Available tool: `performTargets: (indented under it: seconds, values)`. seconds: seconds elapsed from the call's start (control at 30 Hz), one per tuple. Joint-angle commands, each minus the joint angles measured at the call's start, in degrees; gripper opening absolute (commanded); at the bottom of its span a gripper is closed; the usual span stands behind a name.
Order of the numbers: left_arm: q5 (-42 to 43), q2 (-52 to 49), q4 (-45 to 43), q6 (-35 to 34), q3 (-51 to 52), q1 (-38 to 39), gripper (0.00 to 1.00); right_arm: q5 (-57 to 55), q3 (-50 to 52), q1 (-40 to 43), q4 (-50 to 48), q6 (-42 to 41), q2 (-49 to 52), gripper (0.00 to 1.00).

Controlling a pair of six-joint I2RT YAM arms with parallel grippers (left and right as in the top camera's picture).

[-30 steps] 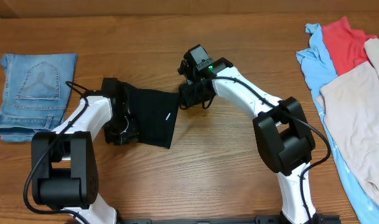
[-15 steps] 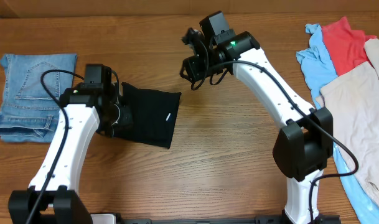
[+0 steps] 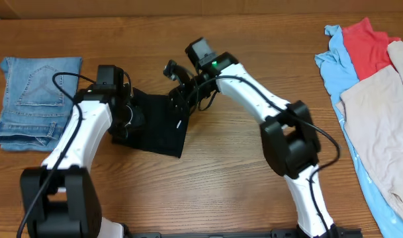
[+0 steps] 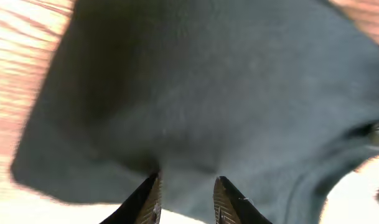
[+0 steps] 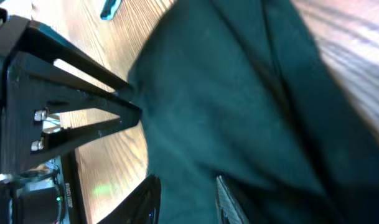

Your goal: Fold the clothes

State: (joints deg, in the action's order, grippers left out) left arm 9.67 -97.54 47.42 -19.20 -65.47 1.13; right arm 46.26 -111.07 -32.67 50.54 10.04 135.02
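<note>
Now, left gripper [image 4: 188,186] hovers partly open above the folded black short-sleeved T-shirt [image 3: 158,129], mid-table. Right gripper [image 5: 188,182] hovers above its top-right edge, nothing between the fingers. Nothing is pinched, though both wrist views blur. From overhead, the arms hide both sets of fingertips. Half a second ago that right gripper hung clear above the corner; it's still clear of the cloth. Brown wooden table [image 3: 241,178]; folded blue denim jeans [image 3: 32,99] far left; light-blue, red and beige garment heap [image 3: 376,112] cut off at right.

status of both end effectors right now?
left end effector: partly open above the black T-shirt.
right end effector: partly apart above the shirt, nothing between.
</note>
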Motion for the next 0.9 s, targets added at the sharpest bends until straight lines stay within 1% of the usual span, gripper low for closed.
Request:
performTargets:
  seconds: [0.0,0.13,0.23,0.4,0.47,0.57,0.87]
  values:
    - [1.86,-3.78,-1.03,-0.74,0.61,0.39,0.31,2.47,-0.26,-1.03,-2.19,0.00,2.19,0.33]
    - [1.99,-8.83,-1.14,-0.48,0.61,0.42,0.31,-3.39,-0.24,-1.03,-4.13,-5.25,5.18,0.34]
    - [2.19,-12.33,0.17,-0.39,0.61,0.42,0.28,-7.96,-0.26,-0.96,-3.50,-8.02,6.95,0.34]
    - [2.40,-16.85,2.03,1.62,0.61,0.39,0.27,-16.87,-0.28,0.20,-2.38,-12.61,7.30,0.42]
    - [2.36,-17.14,2.34,2.54,0.61,0.39,0.27,-17.20,-0.28,1.11,-2.25,-13.35,7.30,0.43]
    - [2.19,-16.98,2.62,3.39,0.61,0.39,0.27,-17.11,-0.35,2.45,-1.64,-13.33,7.28,0.48]
    - [-0.22,-16.98,5.03,6.49,0.61,0.39,0.24,-17.18,-3.87,7.74,3.85,-13.31,4.17,0.52]
